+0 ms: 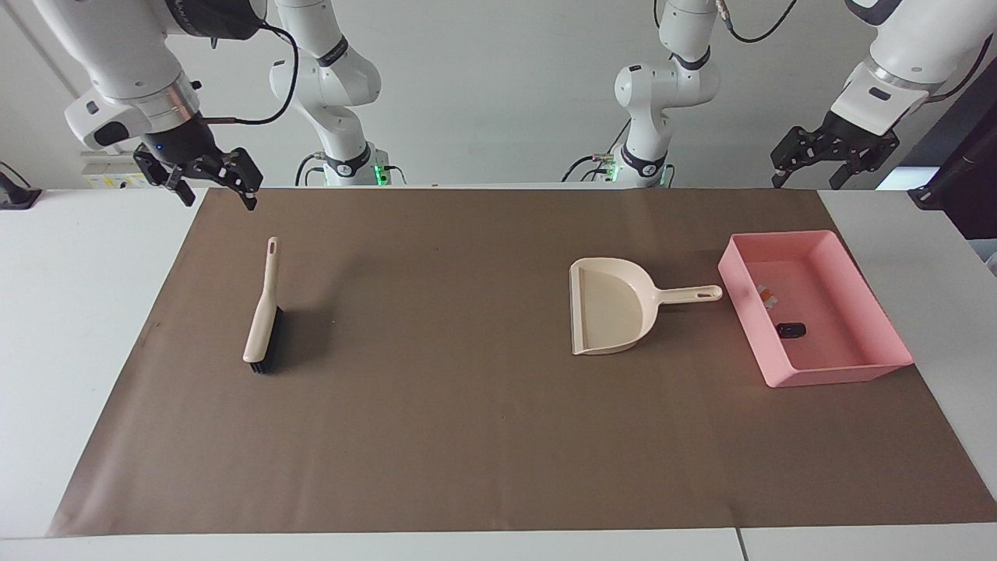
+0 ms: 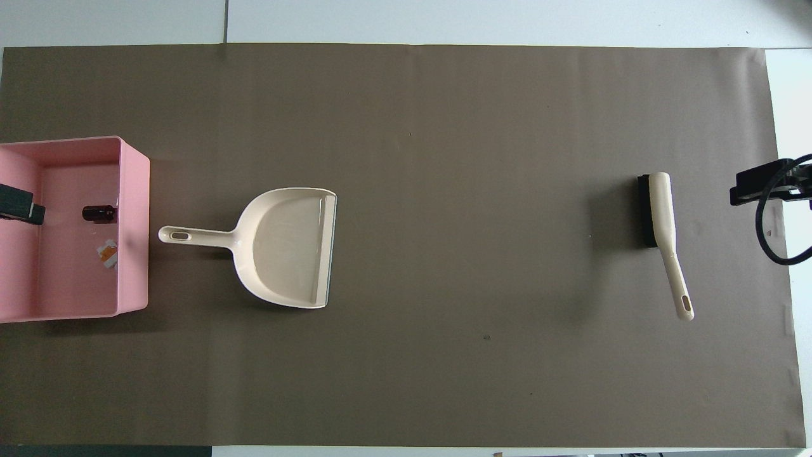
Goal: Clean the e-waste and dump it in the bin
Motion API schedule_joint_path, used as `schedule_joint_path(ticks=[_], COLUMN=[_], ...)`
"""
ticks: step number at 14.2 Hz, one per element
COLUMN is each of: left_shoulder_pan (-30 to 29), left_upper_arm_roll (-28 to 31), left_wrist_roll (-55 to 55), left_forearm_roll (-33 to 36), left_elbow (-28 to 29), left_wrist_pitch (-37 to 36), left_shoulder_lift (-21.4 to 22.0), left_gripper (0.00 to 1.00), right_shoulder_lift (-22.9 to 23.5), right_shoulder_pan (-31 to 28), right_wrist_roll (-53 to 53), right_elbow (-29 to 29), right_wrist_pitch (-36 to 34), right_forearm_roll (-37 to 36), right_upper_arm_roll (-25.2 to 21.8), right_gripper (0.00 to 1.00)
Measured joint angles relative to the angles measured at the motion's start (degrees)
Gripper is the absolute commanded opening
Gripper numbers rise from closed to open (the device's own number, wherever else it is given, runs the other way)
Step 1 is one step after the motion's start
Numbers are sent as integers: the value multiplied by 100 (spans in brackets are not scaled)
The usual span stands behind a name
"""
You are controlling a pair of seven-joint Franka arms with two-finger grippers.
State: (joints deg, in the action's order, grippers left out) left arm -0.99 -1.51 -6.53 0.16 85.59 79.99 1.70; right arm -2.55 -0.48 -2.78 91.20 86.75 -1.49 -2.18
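Black-fingered and spread wide, the right gripper [image 1: 212, 181] hangs in the air with nothing between its fingertips, over the short edge of the brown mat [image 1: 467, 436], at the right arm's end of the table [image 1: 78, 312]. At the other end the left gripper [image 1: 831, 156] is raised above the outer end of the pink bin, its fingers also spread wide and empty; in the overhead view only a dark tip of it shows over the pink bin [image 1: 880, 312]. Three things lie roughly abreast on the mat. Toward the right arm's end is a cream hand brush [image 1: 262, 315] with black bristles, its handle pointing toward the robots. Well apart from it, toward the left arm's end, rests a beige dustpan [image 1: 611, 304], flat on the mat, with its handle pointing at the bin and stopping just short of the bin's wall. The bin sits at the left arm's end of the mat, and both pieces of e-waste lie on its floor: the white-grey bit with the orange patch [image 1: 766, 294] close to the wall beside the dustpan, and the small black cylinder [image 1: 791, 329] near it, a little farther from the robots.
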Motion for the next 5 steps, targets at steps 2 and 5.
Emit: schedule_joint_path(ticks=[2, 5], left_shoulder_pan=[0, 0], left_upper_arm_roll=[0, 0], left_wrist_roll=[2, 3], left_forearm_roll=[0, 0], left_elbow=[9, 25], left_wrist_pitch=[0, -2], left_shoulder_lift=[0, 0], left_gripper=[98, 98], right_shoulder_lift=[-3, -7], right_shoulder_pan=[0, 0], right_wrist_roll=[0, 0], right_elbow=[6, 10], right_wrist_pitch=[2, 2], right_forearm_roll=[0, 0], right_upper_arm_roll=[-4, -9], right_gripper=[100, 100])
